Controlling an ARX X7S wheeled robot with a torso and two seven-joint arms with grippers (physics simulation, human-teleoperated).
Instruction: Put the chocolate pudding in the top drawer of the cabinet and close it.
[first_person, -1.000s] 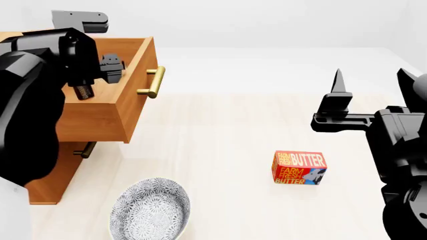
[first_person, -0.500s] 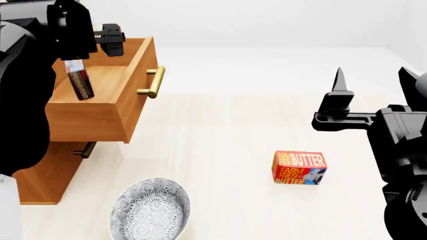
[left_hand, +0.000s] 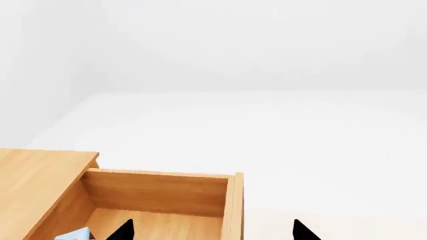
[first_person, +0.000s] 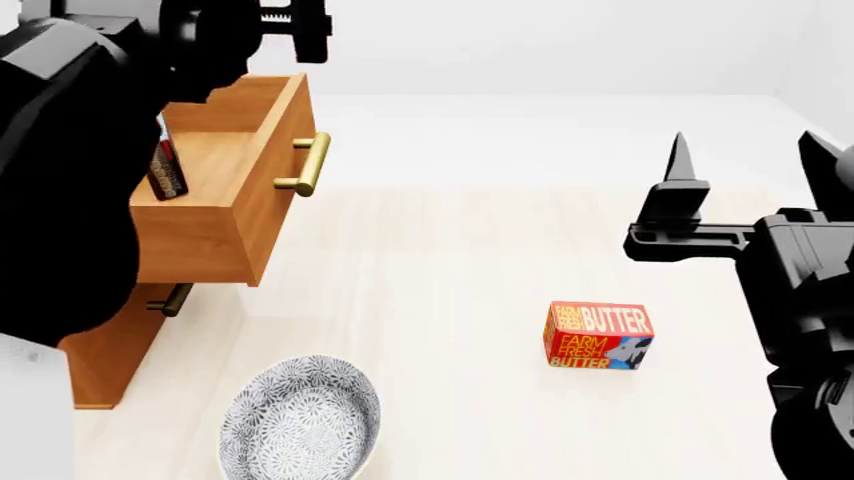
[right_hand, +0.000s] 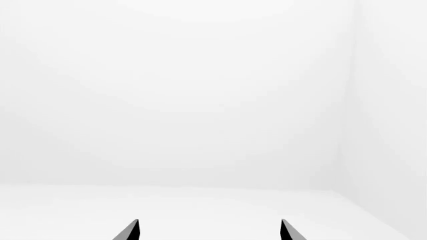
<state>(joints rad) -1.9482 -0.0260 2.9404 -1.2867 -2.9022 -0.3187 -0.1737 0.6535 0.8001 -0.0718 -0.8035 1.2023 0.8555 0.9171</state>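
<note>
Now left gripper (left_hand: 210, 232) jaws wide apart, empty, above top drawer (left_hand: 160, 192); chocolate pudding (first_person: 166, 170) inside.

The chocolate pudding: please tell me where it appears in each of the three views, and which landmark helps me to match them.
Head view: the chocolate pudding stands tilted inside the open top drawer, at upper left, partly behind the left arm.
Left wrist view: only a blue corner shows at the bottom edge, inside the drawer.
Right wrist view: not in it.
Shared landmark: the top drawer's wooden walls, visible in the head and left wrist views.
</note>
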